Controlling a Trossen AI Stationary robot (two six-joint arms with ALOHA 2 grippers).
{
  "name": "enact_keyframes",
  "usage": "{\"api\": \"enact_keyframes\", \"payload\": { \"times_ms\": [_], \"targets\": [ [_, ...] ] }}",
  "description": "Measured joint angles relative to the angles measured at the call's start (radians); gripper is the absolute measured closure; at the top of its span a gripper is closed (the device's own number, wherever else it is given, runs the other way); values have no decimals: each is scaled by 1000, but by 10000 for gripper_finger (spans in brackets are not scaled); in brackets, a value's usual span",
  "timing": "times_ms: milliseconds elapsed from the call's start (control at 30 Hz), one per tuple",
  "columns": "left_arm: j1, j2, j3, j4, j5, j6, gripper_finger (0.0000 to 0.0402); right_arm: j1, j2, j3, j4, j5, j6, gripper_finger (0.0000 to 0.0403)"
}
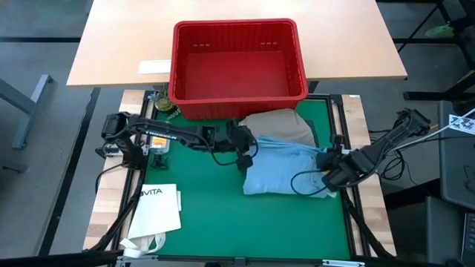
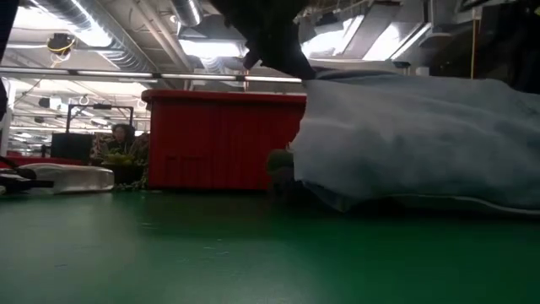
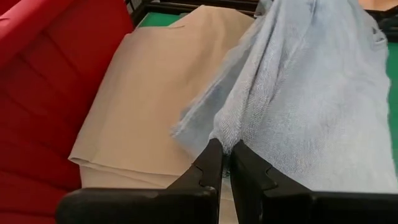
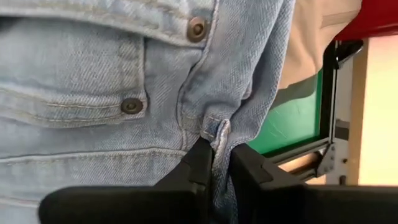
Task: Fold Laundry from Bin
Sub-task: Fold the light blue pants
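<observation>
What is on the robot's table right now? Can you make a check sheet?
Surface: green mat, mostly bare in front.
Job's things: light blue jeans on the mat, partly over a tan garment; red bin looks empty.
Clutter: white paper bag.
Grippers: left gripper shut on the jeans; right gripper shut on the jeans.
Cables: black cable looped over the jeans.
Surroundings: wooden table under the bin.

A light wooden table (image 1: 237, 44) is seen beyond the green mat (image 1: 223, 222). Ceiling strip lights (image 2: 202, 46) and exposed ducts (image 2: 93, 21) are visible overhead. A seated person (image 2: 121, 139) is noted far back.
</observation>
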Motion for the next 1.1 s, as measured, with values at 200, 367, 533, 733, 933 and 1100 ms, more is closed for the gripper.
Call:
{"api": "enact_keyframes", "payload": {
  "times_ms": [200,367,533,733,933,1100],
  "targets": [
    [46,1,0,-2,17,0,385,-22,0,-37,-8,71,-48,370],
    [56,1,0,-6,23,0,381,-19,0,-38,-13,103,-50,370],
    [58,5,0,-5,11,0,361,-19,0,-38,-13,95,-50,370],
    [60,37,0,-11,-19,1,326,-19,0,-39,-20,73,-51,360],
    [61,69,0,-16,-61,1,291,-20,0,-39,-23,69,-51,291],
    [68,45,0,-21,-63,26,279,-20,0,-39,-20,62,-105,245]
  ]
}}
